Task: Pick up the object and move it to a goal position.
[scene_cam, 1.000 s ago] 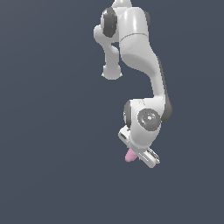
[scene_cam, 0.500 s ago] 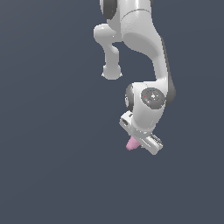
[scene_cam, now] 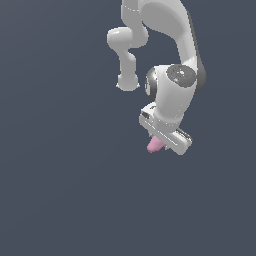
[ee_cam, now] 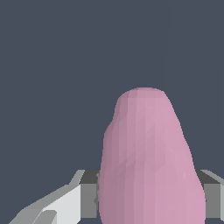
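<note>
The white arm (scene_cam: 172, 60) reaches down from above against a plain dark grey backdrop, its gripper (scene_cam: 161, 142) tilted toward the exterior view's left. The pale pink object (scene_cam: 154, 145) sticks out from under the gripper, carried clear of any surface. Up close in the wrist view, the object (ee_cam: 148, 162) fills the space between the grey fingers (ee_cam: 88, 194), so the jaws are pinching it on both sides, its rounded tip pointing away from the hand.
</note>
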`<action>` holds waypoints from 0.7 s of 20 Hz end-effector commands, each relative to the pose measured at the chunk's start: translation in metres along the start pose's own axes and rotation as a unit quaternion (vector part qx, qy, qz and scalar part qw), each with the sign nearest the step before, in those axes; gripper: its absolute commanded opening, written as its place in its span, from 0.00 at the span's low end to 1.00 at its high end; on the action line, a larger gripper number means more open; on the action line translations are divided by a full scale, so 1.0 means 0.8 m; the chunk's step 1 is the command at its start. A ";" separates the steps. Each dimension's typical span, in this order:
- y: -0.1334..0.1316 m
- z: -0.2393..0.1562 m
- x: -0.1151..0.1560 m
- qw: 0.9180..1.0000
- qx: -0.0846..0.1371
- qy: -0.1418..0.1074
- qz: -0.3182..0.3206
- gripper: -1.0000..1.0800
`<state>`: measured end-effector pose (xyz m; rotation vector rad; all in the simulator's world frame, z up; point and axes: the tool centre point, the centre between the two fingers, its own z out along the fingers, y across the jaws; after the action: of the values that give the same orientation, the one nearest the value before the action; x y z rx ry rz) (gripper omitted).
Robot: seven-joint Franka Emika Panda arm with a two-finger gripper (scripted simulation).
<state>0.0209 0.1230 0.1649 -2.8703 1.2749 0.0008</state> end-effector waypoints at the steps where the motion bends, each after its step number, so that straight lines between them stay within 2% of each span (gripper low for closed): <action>1: 0.010 -0.020 -0.011 1.000 0.000 0.000 0.000 0.00; 8: 0.027 -0.060 -0.034 1.000 0.000 0.000 0.000 0.00; 14: 0.033 -0.076 -0.042 1.000 0.000 0.000 0.000 0.00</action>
<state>-0.0196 0.1299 0.2234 -2.8704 1.2748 -0.0008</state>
